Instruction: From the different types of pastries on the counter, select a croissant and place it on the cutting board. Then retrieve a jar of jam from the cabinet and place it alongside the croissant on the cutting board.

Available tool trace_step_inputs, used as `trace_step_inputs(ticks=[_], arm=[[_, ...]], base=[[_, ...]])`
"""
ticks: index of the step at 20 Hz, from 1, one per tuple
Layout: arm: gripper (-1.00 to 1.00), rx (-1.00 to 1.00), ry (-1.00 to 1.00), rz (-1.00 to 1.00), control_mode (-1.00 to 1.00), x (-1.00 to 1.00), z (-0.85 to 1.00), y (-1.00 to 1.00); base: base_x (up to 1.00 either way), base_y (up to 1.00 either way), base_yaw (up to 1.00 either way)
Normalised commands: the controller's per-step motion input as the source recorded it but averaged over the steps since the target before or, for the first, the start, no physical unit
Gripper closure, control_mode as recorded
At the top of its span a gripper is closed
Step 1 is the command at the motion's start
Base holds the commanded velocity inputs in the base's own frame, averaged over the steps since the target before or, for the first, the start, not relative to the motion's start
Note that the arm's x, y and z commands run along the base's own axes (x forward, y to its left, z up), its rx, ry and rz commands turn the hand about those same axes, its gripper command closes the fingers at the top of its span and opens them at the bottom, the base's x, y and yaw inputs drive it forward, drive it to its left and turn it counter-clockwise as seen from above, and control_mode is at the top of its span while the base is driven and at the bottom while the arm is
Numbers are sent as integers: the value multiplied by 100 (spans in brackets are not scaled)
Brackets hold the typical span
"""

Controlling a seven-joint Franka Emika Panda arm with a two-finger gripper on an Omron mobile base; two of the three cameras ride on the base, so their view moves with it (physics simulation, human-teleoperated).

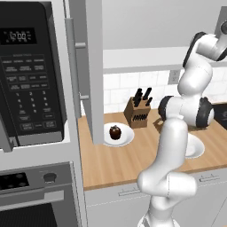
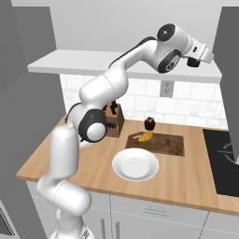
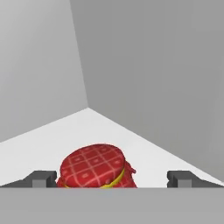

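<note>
The jar of jam (image 3: 94,168), red with a checked cloth top, stands on the white shelf of the cabinet (image 2: 126,63). My gripper (image 3: 113,179) is open, one fingertip on each side of the jar and neither touching it. From the right base view the gripper (image 2: 201,57) reaches onto that shelf at the upper right. The croissant (image 2: 146,136) lies on the left part of the cutting board (image 2: 163,144), down on the counter (image 2: 93,168). A dark muffin (image 2: 150,123) sits just behind the board.
The open cabinet door (image 1: 91,66) hangs beside the microwave (image 1: 29,75). Another muffin (image 1: 115,132) rests on a white plate (image 1: 126,137). There is a knife block (image 2: 113,119), an empty plate (image 2: 135,164) and a black cooktop (image 2: 224,158).
</note>
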Motion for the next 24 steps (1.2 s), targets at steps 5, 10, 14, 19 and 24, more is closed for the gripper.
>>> trace_step_inputs(ticks=[5, 10, 14, 19, 24], arm=[[-100, 0, 0, 0, -100, 17, -32, 0], [100, 0, 0, 0, -100, 34, -22, 3], [100, 0, 0, 0, -100, 12, -17, 0], [100, 0, -3, 2, -100, -15, 5, -1], [100, -4, -17, 15, -100, -99, 9, 0]], base=[[0, 0, 0], [0, 0, 0], [0, 0, 0], [0, 0, 0], [0, 0, 0]])
